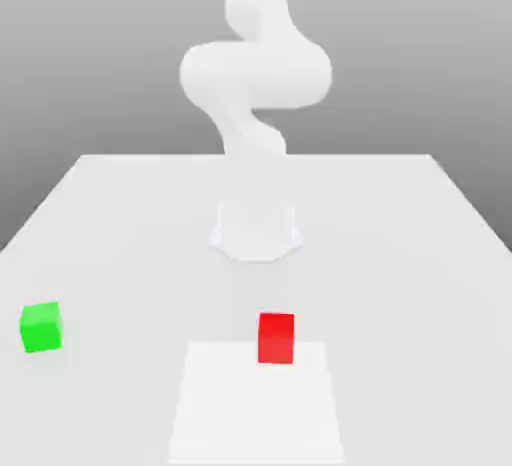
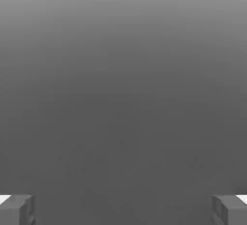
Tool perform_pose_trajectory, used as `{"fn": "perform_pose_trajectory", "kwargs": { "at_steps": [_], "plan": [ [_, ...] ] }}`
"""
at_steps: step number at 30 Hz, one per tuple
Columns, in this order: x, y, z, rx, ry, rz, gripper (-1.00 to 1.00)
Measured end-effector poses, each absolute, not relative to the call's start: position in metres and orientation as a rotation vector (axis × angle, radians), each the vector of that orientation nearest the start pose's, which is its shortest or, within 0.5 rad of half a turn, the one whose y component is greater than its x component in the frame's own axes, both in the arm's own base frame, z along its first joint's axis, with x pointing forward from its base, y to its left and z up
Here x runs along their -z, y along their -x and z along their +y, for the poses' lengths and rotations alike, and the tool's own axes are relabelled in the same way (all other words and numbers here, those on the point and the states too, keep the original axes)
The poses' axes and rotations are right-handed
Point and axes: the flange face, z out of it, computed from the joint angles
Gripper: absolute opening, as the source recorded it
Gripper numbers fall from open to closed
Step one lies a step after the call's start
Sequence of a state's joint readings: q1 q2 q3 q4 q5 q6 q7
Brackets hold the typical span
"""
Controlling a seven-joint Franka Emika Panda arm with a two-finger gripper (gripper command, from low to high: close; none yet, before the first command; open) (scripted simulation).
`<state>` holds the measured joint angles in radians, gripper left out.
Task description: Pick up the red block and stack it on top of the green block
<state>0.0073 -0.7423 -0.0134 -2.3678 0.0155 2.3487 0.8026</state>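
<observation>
1. The gripper (image 2: pixel 123 210) is spread wide and holds nothing.
2. The red block (image 1: pixel 277 338) sits on the table (image 1: pixel 400 254), well apart from the green block (image 1: pixel 41 327) at the exterior view's left.
3. Centre over red, descend straight, then close squarely on opposite faces.

My gripper (image 2: pixel 123 209) spread wide, my two grey fingertips (image 2: pixel 17 209) far apart, nothing between them, plain grey beyond.
</observation>
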Motion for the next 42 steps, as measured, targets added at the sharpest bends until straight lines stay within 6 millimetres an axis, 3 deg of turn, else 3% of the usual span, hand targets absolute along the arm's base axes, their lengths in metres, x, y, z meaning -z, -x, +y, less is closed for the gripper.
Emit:
{"fn": "perform_pose_trajectory", "kwargs": {
  "at_steps": [4,9,12,17,19,27,28,35,42],
  "plan": [
    [-0.562,-0.404,-0.003,0.727,2.54,1.13,0.0],
    [-0.436,-0.41,0.008,0.489,2.639,1.196,0.0],
    [-0.361,-0.394,0.016,0.339,2.707,1.234,0.0],
    [-0.233,-0.34,0.027,0.071,2.827,1.296,0.0],
    [-0.202,-0.329,0.028,0.019,2.846,1.303,0.0],
    [-0.151,-0.323,0.029,0.001,2.853,1.307,0.0],
    [-0.146,-0.322,0.029,0.0,2.854,1.309,-1.0],
    [-0.144,-0.322,0.029,0.001,2.854,1.31,-1.0],
    [-0.181,-0.326,0.029,0.003,2.852,1.303,-1.0]
  ]
}}
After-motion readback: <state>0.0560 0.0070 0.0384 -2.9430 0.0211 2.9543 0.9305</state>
